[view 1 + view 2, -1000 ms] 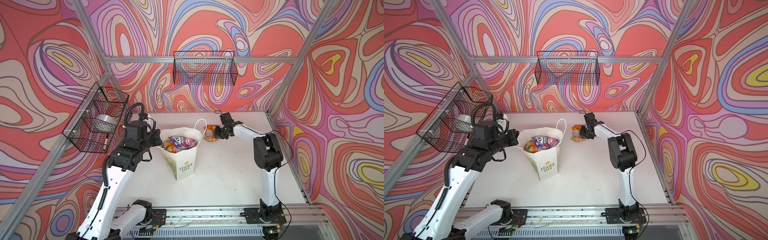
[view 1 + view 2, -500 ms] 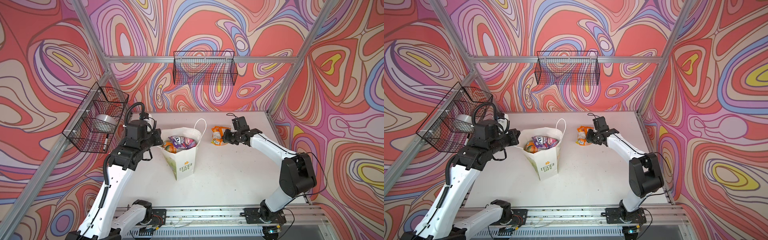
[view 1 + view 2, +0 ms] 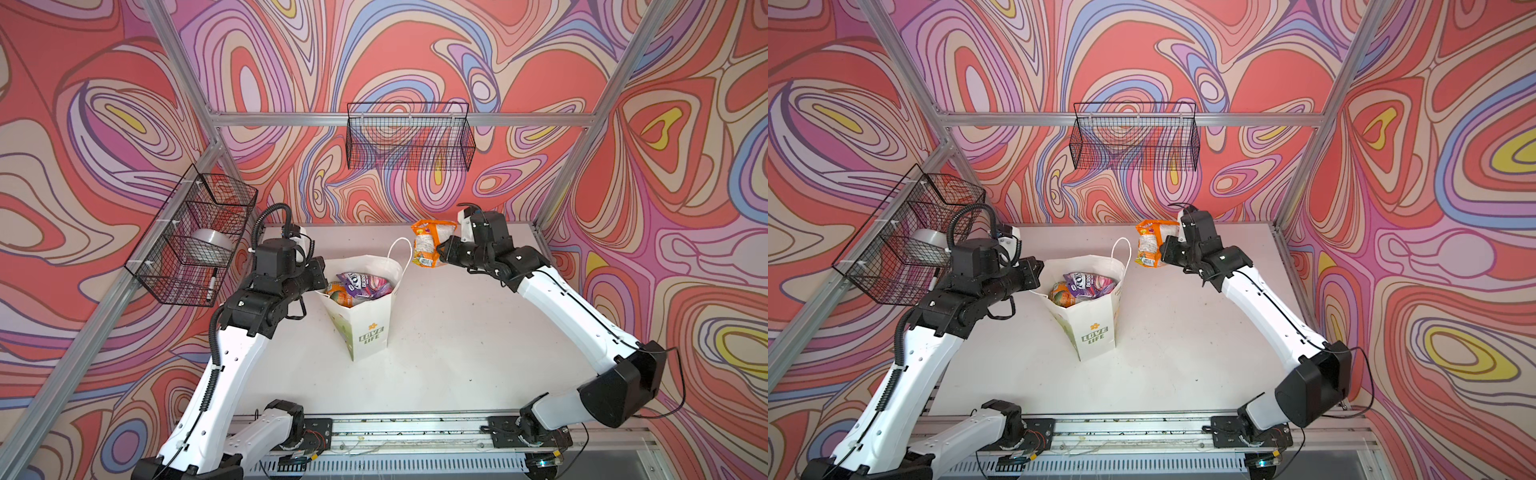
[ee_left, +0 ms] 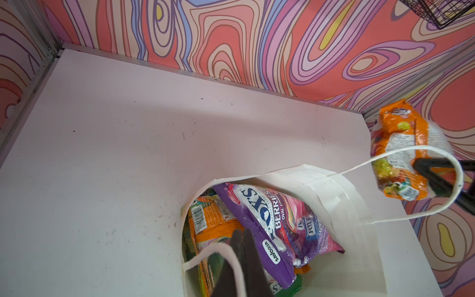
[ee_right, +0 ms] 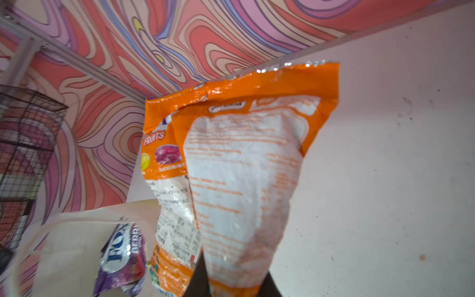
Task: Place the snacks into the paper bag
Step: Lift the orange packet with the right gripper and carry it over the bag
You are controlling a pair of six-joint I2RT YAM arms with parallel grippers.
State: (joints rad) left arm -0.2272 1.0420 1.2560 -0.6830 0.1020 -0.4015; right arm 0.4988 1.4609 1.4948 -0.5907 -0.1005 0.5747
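In the right gripper (image 3: 442, 254), jaws narrowed on its lower end: an orange fruit-candy pouch (image 3: 428, 243), upright in the air over the desk (image 3: 457, 340). Just beside the far cord handle (image 3: 400, 249) of the paper bag (image 3: 368, 328), not yet over the mouth. Bag upright mid-desk, mouth open, "LOVE LIFE" side toward the cameras in both top views. Inside, on top: a purple FOX'S Berries pouch (image 4: 270, 226), leaning on a second orange pouch (image 4: 213, 226), with a green pouch (image 4: 291, 288) peeking out beneath. At the bag's near rim, the left gripper (image 4: 243, 235), jaws closed tight, near cord handle (image 4: 226, 250) draped across them. Pinched or merely looped over: cannot tell.
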